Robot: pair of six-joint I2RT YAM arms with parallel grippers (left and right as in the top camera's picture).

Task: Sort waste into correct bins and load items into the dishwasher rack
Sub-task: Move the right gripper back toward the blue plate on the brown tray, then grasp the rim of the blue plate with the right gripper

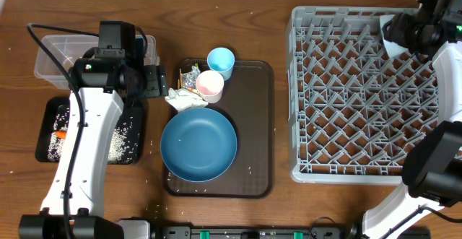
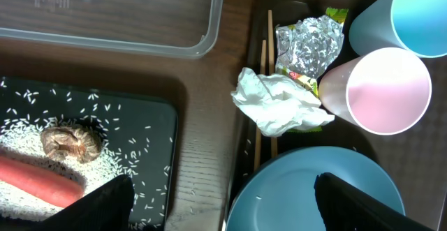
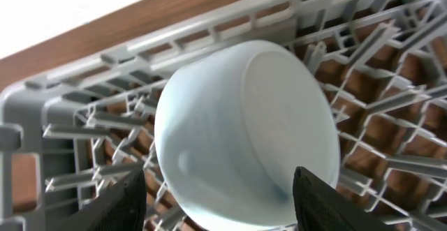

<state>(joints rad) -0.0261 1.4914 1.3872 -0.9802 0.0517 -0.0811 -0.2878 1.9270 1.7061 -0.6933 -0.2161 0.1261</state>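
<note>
Black fingers (image 3: 122, 206) of the right hand (image 3: 218, 176) stand either side of the small bowl (image 3: 244, 126), one at its seven o'clock and one at its five o'clock. I cannot tell whether they clench it or have let go, since the contact is hidden under its curve. The bowl lies base toward the wrist camera, tilted among the pegs of the rack (image 1: 346, 171), at the rack's one-o'clock corner seen from overhead. The risk here is that pulling away with a finger touching would drag the bowl off its pegs. A bowl leaning this loosely might also roll flat once nothing props it. The left hand (image 2: 223, 182) is released, fingers spread wide with nothing between them, over the left rim of the brown tray (image 1: 256, 123). At its twelve o'clock lies the napkin (image 2: 279, 105), draped across the chopsticks (image 2: 269, 49) and touching the pink cup (image 2: 387, 91) at its three o'clock. The wrapper (image 2: 311, 46) sits just beyond, against both that cup and the blue cup (image 2: 419, 15). The big bowl (image 1: 198, 144) fills the tray's six-o'clock end. At the hand's nine o'clock the black tray (image 2: 164, 119) holds rice (image 2: 21, 130), the lump (image 2: 70, 140) and the carrot (image 2: 35, 179), with the tub (image 2: 105, 8) at eleven. A pinch on the napkin could catch a chopstick beneath, tip the pink cup, or drag the wrapper along.
</note>
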